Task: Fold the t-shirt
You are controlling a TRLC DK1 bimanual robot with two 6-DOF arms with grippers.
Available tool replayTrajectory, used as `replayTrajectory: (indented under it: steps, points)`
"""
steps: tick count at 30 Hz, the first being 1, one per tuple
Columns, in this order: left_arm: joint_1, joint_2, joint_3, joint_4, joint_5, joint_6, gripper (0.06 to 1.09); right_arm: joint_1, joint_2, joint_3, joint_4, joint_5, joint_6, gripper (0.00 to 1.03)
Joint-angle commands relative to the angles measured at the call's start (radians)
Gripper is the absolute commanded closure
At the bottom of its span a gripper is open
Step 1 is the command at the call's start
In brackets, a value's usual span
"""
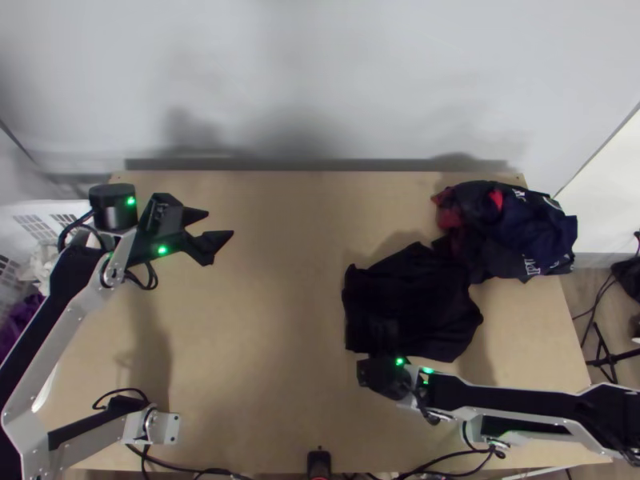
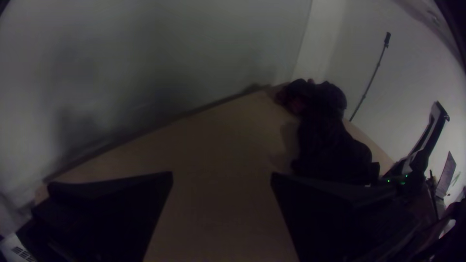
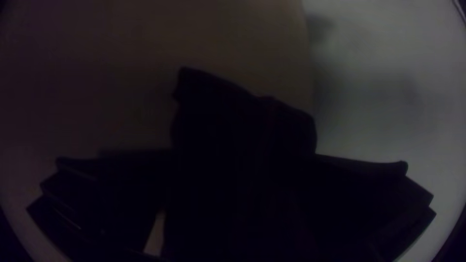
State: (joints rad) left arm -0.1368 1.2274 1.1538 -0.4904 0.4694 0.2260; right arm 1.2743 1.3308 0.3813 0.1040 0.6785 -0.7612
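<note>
In the top view, my left gripper (image 1: pixel 220 223) stands open over the table's left part, away from all cloth. Its two fingers are also well apart in the left wrist view, with my left gripper (image 2: pixel 222 175) holding nothing. A black cloth (image 1: pixel 412 300), probably the t-shirt, lies bunched right of the table's middle. At its near edge is my right gripper (image 1: pixel 384 376), its tips hard to make out against the black. In the right wrist view, dark cloth (image 3: pixel 218 126) lies between the widely spread fingers of my right gripper (image 3: pixel 242 153).
A heap of dark blue and red clothes (image 1: pixel 520 232) touches the black cloth at the table's far right. Bare wood (image 1: pixel 280 304) lies between the left gripper and the black cloth. A white basket (image 1: pixel 40 220) stands off the left edge; a wall rises behind the table.
</note>
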Motion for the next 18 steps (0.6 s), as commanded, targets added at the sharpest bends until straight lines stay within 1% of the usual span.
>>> replayTrajectory:
  steps: [1, 3, 5, 7, 8, 9, 12, 14, 15, 16, 18]
  points:
    - [0.028, -0.019, -0.025, 0.007, 0.000, 0.009, 0.10, -0.056, 0.099, -0.012, 0.134, -0.002, -0.076, 0.05]
    - [0.032, -0.028, -0.029, 0.007, 0.000, 0.009, 0.10, -0.082, 0.134, -0.010, 0.204, 0.018, -0.116, 0.05]
    - [0.039, -0.032, -0.032, 0.007, 0.000, 0.010, 0.10, -0.107, 0.163, 0.001, 0.226, 0.020, -0.132, 0.06]
    - [0.042, -0.034, -0.034, 0.006, 0.000, 0.010, 0.10, -0.128, 0.176, 0.014, 0.227, 0.018, -0.135, 0.14]
    - [0.043, -0.034, -0.034, 0.006, 0.000, 0.010, 0.10, -0.136, 0.177, 0.019, 0.232, 0.018, -0.135, 0.23]
    - [0.046, -0.035, -0.036, 0.006, 0.000, 0.010, 0.10, -0.141, 0.176, 0.021, 0.235, 0.016, -0.136, 0.35]
    - [0.049, -0.040, -0.036, 0.006, 0.002, 0.010, 0.10, -0.147, 0.176, 0.016, 0.243, -0.010, -0.158, 0.62]
    - [0.049, -0.043, -0.036, 0.001, 0.002, 0.010, 0.10, -0.156, 0.173, 0.014, 0.244, -0.028, -0.159, 0.86]
    - [0.048, -0.046, -0.036, -0.002, 0.002, 0.009, 0.10, -0.158, 0.166, 0.014, 0.244, -0.034, -0.162, 0.96]
    - [0.043, -0.048, -0.039, -0.005, 0.003, 0.006, 0.10, -0.162, 0.156, 0.014, 0.244, -0.039, -0.165, 1.00]
    - [0.036, -0.051, -0.043, -0.014, 0.003, 0.003, 0.10, -0.179, 0.120, 0.021, 0.243, -0.039, -0.162, 1.00]
